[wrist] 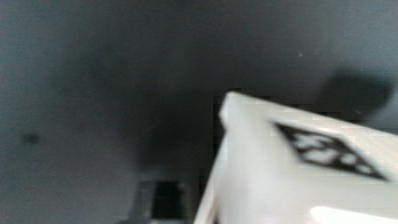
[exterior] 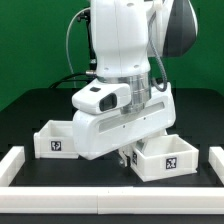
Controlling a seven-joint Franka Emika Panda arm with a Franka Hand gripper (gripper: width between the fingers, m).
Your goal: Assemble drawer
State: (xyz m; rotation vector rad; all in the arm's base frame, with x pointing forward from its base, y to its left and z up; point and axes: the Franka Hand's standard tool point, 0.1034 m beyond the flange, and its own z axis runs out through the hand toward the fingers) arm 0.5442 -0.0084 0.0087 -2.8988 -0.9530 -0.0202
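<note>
Two small open-topped white trays of the drawer, each with a black-and-white tag, show in the exterior view. One tray point(exterior: 55, 140) sits on the dark table at the exterior view's left. My gripper point(exterior: 124, 153) is low at the near left wall of the other tray point(exterior: 166, 158). In the wrist view this tray point(wrist: 302, 165) fills the right part of the frame close up. One dark finger point(wrist: 169, 200) stands right beside its wall, and the other finger is hidden behind the tray. The jaws are partly open and still closing. The tall white housing is not in view.
Long low white border rails lie at the exterior view's left point(exterior: 12, 165), at its right point(exterior: 214, 165) and along the front point(exterior: 110, 202). The arm's bulky white body point(exterior: 120, 110) hides the middle of the table behind it.
</note>
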